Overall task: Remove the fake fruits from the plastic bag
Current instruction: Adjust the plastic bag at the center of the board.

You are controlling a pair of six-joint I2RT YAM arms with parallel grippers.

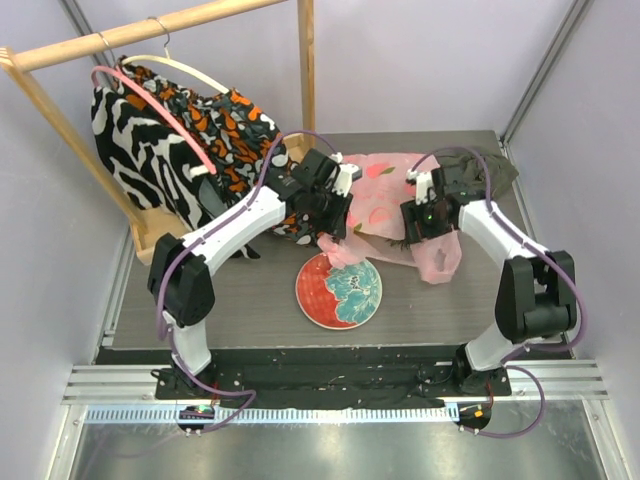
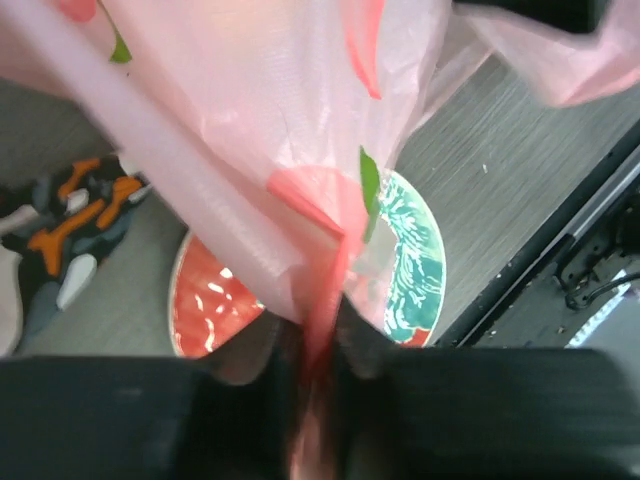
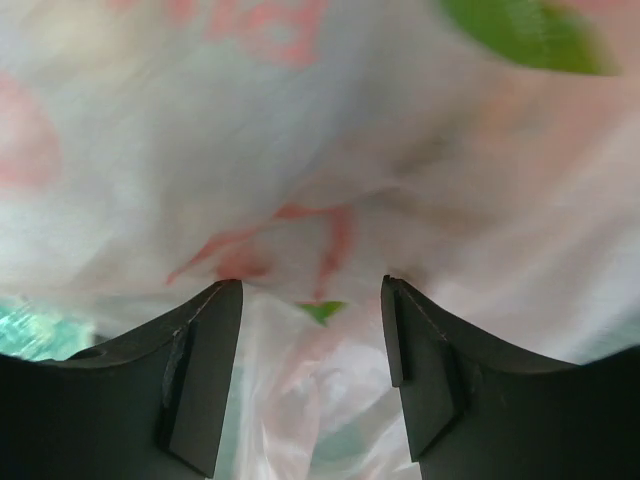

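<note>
The pink translucent plastic bag (image 1: 385, 190) with peach and leaf prints hangs stretched between my two grippers above the table. My left gripper (image 1: 335, 235) is shut on a bunched fold of the bag (image 2: 250, 150); in the left wrist view the left gripper (image 2: 320, 350) pinches the film tight. In the right wrist view, my right gripper (image 3: 312, 330) stands with its jaws apart, loose bag film (image 3: 320, 150) lying between and over them. From above, the right gripper (image 1: 428, 228) is at the bag's right end, where a flap droops. The fake fruits are mostly hidden.
A round red-and-teal plate (image 1: 338, 290) lies on the table just below the left gripper, and the plate (image 2: 210, 310) shows under the film. A wooden rack with patterned clothes (image 1: 190, 130) stands at the back left. An olive cloth (image 1: 490, 165) lies behind the right arm.
</note>
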